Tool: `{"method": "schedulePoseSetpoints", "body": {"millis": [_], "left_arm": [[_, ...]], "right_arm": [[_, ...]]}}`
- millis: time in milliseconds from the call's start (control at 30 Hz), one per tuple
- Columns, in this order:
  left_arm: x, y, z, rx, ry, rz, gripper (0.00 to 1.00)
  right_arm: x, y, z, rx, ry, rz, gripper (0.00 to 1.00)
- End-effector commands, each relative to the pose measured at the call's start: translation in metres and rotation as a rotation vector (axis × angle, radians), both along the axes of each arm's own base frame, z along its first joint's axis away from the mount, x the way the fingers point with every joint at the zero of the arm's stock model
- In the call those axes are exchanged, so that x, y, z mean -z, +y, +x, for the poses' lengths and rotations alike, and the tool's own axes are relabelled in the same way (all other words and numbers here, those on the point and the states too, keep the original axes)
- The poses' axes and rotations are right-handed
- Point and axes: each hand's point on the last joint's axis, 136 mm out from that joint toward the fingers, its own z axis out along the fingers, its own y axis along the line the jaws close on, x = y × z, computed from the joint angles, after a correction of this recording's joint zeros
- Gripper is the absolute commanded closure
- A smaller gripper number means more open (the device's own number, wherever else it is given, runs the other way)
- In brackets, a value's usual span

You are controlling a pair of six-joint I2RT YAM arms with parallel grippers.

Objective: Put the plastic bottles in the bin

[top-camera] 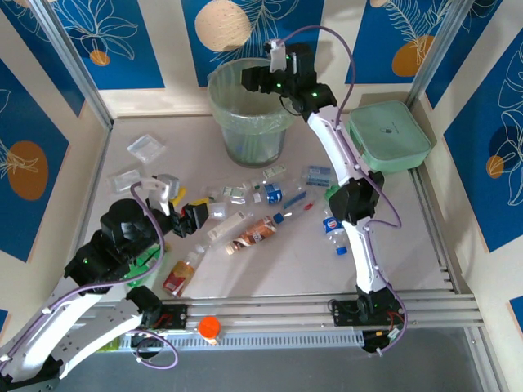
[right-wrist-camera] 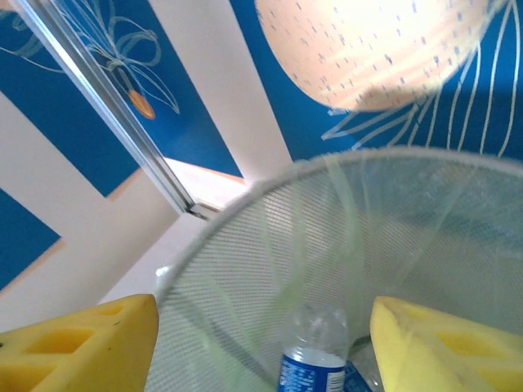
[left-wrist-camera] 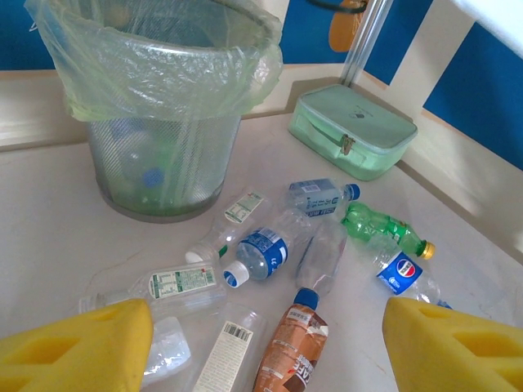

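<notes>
Pads (right-wrist-camera: 82,347) of my right claw (right-wrist-camera: 263,335) stand apart over the far bin (right-wrist-camera: 245,245), gripping nothing; a bottle (right-wrist-camera: 315,355) sits inside. My left claw (left-wrist-camera: 268,335) gapes empty above strewn bottles (left-wrist-camera: 261,249).

- Type of place: robot test cell in a lab, not a home or a shop.
- Pale grey flat tabletop (top-camera: 409,245), walled on three sides.
- Silver aluminium profile rails (top-camera: 278,309) along the near edge, with two white-and-black jointed robot arms (top-camera: 335,139) bolted to them side by side.
- Silver aluminium upright posts (top-camera: 69,61) at the corners.
- Blue printed wall panels (top-camera: 114,41) with white leaf outlines and orange and cream discs.
- Loose purple cables (top-camera: 327,28) along the arms.
- Props: small clear, green and brown plastic bottles (top-camera: 272,193) scattered flat, and a round grey metal mesh bin with a pale green translucent liner.
</notes>
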Motion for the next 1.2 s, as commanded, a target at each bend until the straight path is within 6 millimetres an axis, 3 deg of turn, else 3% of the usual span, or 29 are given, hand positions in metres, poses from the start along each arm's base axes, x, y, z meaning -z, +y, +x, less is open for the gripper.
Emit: {"method": "schedulePoseSetpoints", "body": {"millis": [0, 167, 300, 533, 700, 767, 967, 1133, 1167], "left_arm": [[0.004, -0.001, 0.004, -0.003, 0.008, 0.004, 0.26], [0.009, -0.002, 0.005, -0.011, 0.033, 0.008, 0.26], [0.017, -0.003, 0.005, -0.017, 0.075, 0.006, 0.26], [0.041, 0.006, -0.002, -0.042, 0.172, 0.05, 0.25], [0.083, 0.041, -0.007, -0.212, 0.338, 0.183, 0.26], [0.103, 0.054, -0.011, -0.285, 0.436, 0.245, 0.25], [0.168, 0.071, -0.04, -0.438, 0.797, 0.339, 0.23], [0.201, 0.085, -0.057, -0.525, 0.92, 0.392, 0.16], [0.206, 0.088, -0.059, -0.544, 0.933, 0.407, 0.11]], "right_arm": [[-0.077, -0.01, -0.046, 0.008, -0.118, 0.009, 0.32], [-0.096, -0.011, -0.095, 0.022, -0.131, -0.077, 0.34], [-0.098, -0.006, -0.14, 0.018, -0.134, -0.143, 0.34], [-0.073, -0.004, -0.233, -0.021, -0.12, -0.198, 0.34], [-0.037, -0.017, -0.296, -0.1, 0.023, -0.139, 0.34], [-0.008, -0.023, -0.316, -0.123, 0.082, -0.146, 0.33], [0.061, -0.048, -0.351, -0.113, 0.236, -0.17, 0.33], [0.09, -0.061, -0.368, -0.119, 0.296, -0.167, 0.33], [0.094, -0.063, -0.371, -0.119, 0.304, -0.168, 0.33]]}}
